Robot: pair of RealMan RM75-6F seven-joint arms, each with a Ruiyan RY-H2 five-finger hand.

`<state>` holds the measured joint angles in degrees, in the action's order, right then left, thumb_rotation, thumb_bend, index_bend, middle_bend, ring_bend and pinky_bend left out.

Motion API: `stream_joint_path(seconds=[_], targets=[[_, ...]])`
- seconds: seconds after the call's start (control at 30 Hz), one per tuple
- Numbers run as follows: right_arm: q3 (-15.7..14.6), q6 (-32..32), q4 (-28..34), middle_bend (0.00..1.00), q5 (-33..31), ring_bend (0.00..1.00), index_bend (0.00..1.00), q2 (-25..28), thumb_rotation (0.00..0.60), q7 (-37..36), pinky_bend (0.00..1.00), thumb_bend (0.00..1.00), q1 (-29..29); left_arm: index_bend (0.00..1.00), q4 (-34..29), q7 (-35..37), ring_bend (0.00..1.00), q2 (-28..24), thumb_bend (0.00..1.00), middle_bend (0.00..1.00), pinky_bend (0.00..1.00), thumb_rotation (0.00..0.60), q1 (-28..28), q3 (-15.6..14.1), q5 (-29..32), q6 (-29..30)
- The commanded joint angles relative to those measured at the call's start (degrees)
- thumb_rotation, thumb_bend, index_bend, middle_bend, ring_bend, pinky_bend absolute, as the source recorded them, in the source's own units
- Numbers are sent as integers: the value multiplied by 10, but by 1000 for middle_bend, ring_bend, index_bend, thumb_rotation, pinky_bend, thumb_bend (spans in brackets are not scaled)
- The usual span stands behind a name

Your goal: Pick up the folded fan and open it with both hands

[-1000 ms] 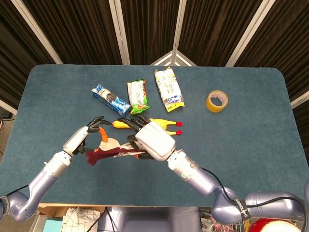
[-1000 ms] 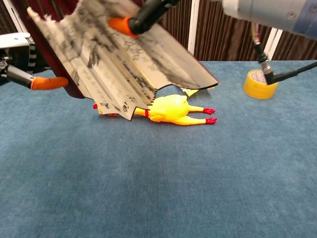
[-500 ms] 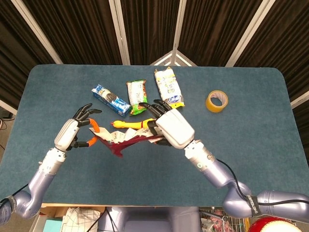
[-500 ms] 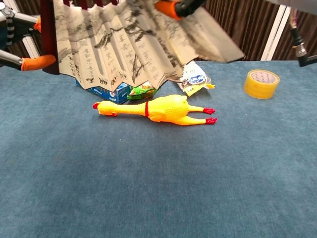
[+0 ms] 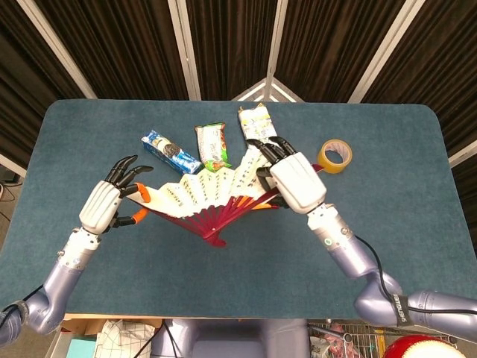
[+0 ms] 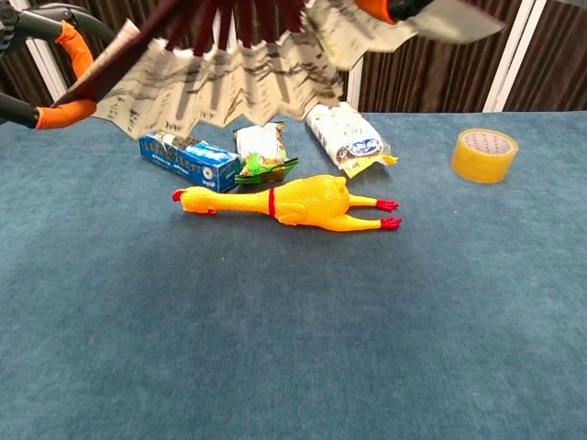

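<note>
Fan (image 5: 205, 200) spread wide, cream leaf, dark red ribs, ends pinched by both hands' fingers (image 5: 143, 194).

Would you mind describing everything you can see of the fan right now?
The fan is spread open in a wide arc, held in the air above the table. Its leaf looks like cream paper with dark ink painting and writing, pleated, on dark red ribs that meet at a pivot nearest the robot. The left hand holds its left edge and the right hand holds its right edge.
</note>
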<state>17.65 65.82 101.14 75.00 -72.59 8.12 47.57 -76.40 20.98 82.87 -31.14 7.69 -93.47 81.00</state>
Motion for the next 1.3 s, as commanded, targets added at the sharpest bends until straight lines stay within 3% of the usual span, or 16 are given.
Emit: stream_joint_path(seconds=[0.03, 0.73, 0.87, 0.9, 0.97, 1.03, 1.1, 1.3], targets=[[-3, 3, -18, 177, 1, 254, 881, 1, 600, -7, 165, 447, -7, 649, 21, -38, 0, 13, 543, 185, 9, 600, -1, 4, -13, 20], [-33, 23, -135, 177, 25, 254, 882, -25, 600, -86, 165, 447, -48, 646, 131, -139, 0, 70, 526, 178, 9, 600, -9, 15, -21, 59], [-40, 28, -156, 177, 35, 254, 870, -32, 600, -77, 165, 453, -50, 593, 140, -145, 0, 77, 524, 157, 9, 600, -9, 19, -25, 77], [-43, 29, -163, 177, 38, 253, 828, -34, 600, -74, 161, 454, -51, 549, 143, -147, 0, 79, 522, 141, 9, 600, -9, 19, -27, 83], [-49, 28, -173, 170, 45, 229, 580, -38, 600, -64, 130, 445, -53, 334, 144, -148, 0, 81, 508, 59, 4, 600, -8, 21, -29, 94], [-59, 11, -176, 133, 40, 174, 194, -33, 600, -39, 91, 365, -52, 131, 142, -144, 0, 80, 495, 4, 0, 600, -8, 19, -33, 98], [-69, -15, -170, 97, 30, 142, 38, -20, 600, -1, 87, 283, -50, 17, 137, -136, 0, 75, 488, 0, 0, 600, -9, 15, -40, 103], [-74, -48, -134, 30, -15, 122, 0, -3, 600, 91, 87, 186, -48, 0, 92, -102, 0, 47, 483, 0, 0, 600, -7, 12, -53, 122]])
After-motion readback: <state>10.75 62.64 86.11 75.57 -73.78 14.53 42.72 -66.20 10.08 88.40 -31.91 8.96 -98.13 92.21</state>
